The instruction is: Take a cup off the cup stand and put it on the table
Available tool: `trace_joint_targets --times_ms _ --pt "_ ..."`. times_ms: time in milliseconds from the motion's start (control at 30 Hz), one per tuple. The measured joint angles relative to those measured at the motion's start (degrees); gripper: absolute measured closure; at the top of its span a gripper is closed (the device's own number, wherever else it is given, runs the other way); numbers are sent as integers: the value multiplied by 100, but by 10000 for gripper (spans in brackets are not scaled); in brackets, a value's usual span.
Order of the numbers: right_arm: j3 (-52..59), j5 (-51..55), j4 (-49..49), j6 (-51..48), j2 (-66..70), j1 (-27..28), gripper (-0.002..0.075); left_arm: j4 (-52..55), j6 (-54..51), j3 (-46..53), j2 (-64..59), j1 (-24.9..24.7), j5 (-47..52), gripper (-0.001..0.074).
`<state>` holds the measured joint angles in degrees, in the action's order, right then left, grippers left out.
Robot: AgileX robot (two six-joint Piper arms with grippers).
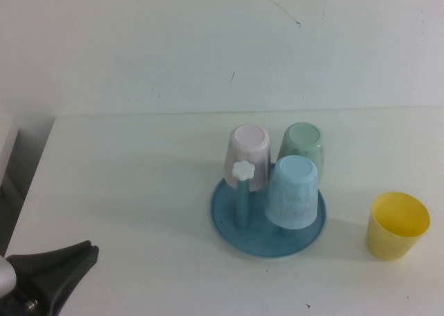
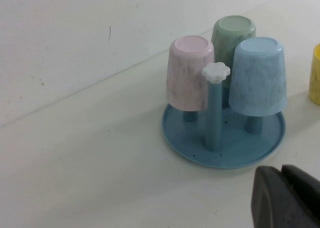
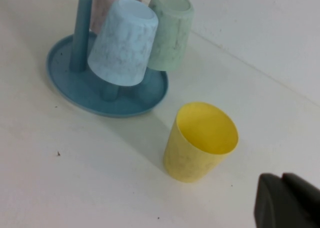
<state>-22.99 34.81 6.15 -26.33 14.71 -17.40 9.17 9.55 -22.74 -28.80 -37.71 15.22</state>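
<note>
Cup: the yellow cup [image 1: 397, 226] stands upright, mouth up, on the table [image 1: 125, 184], to the right of the cup stand [image 1: 268, 219] and apart from its rim; nothing touches it.
Cup stand: three cups hang upside down on its pegs, a pink cup [image 1: 247, 156], a green cup [image 1: 302, 143] and a light blue cup [image 1: 294, 192]; one peg with a white flower cap [image 1: 243, 170] is bare.
Left gripper: the left gripper [image 1: 66, 264] is raised at the near left corner, well apart from the stand, its fingers clenched on nothing.
Right gripper: the right gripper [image 3: 286, 200] is out of the high view; its wrist view shows its dark tip well clear of the yellow cup, closed and empty.
Progress: by the look of it the cup is already set down, so the task seems done or nearly so.
Risk: the right gripper's tip is well clear of the light, empty cup; a careless low sweep on pulling away could knock it over or roll it.
Second risk: a bump into the stand could shake the hanging cups off their pegs.
</note>
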Motion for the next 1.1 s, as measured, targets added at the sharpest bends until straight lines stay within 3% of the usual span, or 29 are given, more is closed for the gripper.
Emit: trace_joint_targets --times_ms 433,900,1100 --pt "0 103 11 0 0 0 727 -324 11 256 258 87 67 737" --pt "0 147 32 0 0 0 727 -869 41 1265 1828 2314 -300 736" --pt "0 147 32 0 0 0 727 -994 41 1907 2245 2888 -325 737"
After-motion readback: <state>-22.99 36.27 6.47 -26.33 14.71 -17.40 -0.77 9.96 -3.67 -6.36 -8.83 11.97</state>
